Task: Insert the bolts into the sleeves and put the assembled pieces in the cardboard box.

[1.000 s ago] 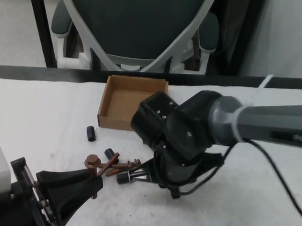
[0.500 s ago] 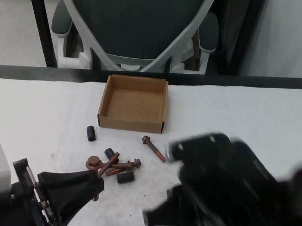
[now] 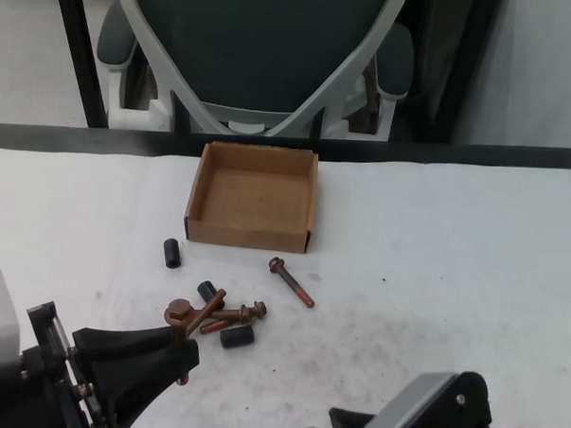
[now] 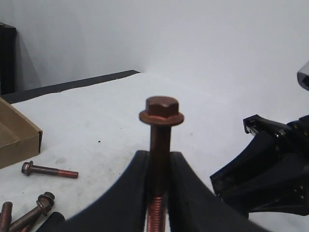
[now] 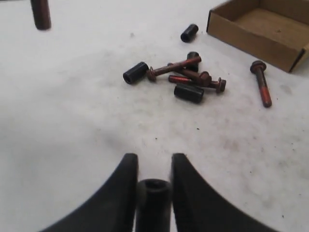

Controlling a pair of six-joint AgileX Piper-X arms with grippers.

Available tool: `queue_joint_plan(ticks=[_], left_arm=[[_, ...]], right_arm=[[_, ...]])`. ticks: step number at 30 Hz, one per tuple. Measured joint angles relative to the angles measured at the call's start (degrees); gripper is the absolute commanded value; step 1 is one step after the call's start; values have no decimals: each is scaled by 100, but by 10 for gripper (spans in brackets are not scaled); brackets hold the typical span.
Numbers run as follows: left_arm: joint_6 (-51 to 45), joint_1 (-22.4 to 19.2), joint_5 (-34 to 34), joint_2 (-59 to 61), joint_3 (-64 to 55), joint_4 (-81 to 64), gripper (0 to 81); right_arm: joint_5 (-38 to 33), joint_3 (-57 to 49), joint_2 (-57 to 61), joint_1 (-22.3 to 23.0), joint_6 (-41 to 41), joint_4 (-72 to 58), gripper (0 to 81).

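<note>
My left gripper (image 4: pixel 159 162) is shut on a copper bolt (image 4: pixel 161 112) that stands head up between its fingers; in the high view the gripper (image 3: pixel 166 346) is at the near left. My right gripper (image 5: pixel 153 166) is shut on a black sleeve (image 5: pixel 153 193), open end up, and its arm (image 3: pixel 428 415) is at the near right edge. Loose bolts (image 3: pixel 226 312) and sleeves (image 3: pixel 236 337) lie in a pile mid-bench, with one bolt (image 3: pixel 292 282) apart. Behind them stands the cardboard box (image 3: pixel 251 233), with nothing in it.
A lone sleeve (image 3: pixel 172 254) lies left of the box, and another sleeve (image 5: pixel 135 72) lies beside the pile. White cloth covers the bench, with open room on its right half. A chair stands behind the far edge.
The right arm has pulled back from over the pile to the near right edge. The left gripper and its bolt have barely moved.
</note>
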Motion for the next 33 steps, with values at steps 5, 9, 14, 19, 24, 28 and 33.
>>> queue_joint_plan(ticks=[5, 9, 14, 19, 24, 28, 33], left_arm=[[-53, 0, 0, 0, 0, -77, 8], [-113, 0, 0, 0, 0, -141, 8], [-119, 0, 0, 0, 0, -155, 8], [-130, 0, 25, 0, 0, -155, 8], [-128, 0, 37, 0, 0, -155, 8], [-128, -13, 37, 0, 0, -155, 8], [-128, -9, 37, 0, 0, -155, 8]], right_arm=[[-352, 36, 55, 0, -654, -495, 3], [-843, -74, 737, -251, -722, -1247, 3], [-1005, -383, 1642, -477, -542, -1317, 3], [-1209, -1045, 2255, -569, -557, -1398, 3], [-1307, -1426, 2540, -714, -74, -1266, 3], [-1494, -1621, 2608, -835, 529, -665, 3], [-1693, -1837, 2604, -866, 925, 387, 3]])
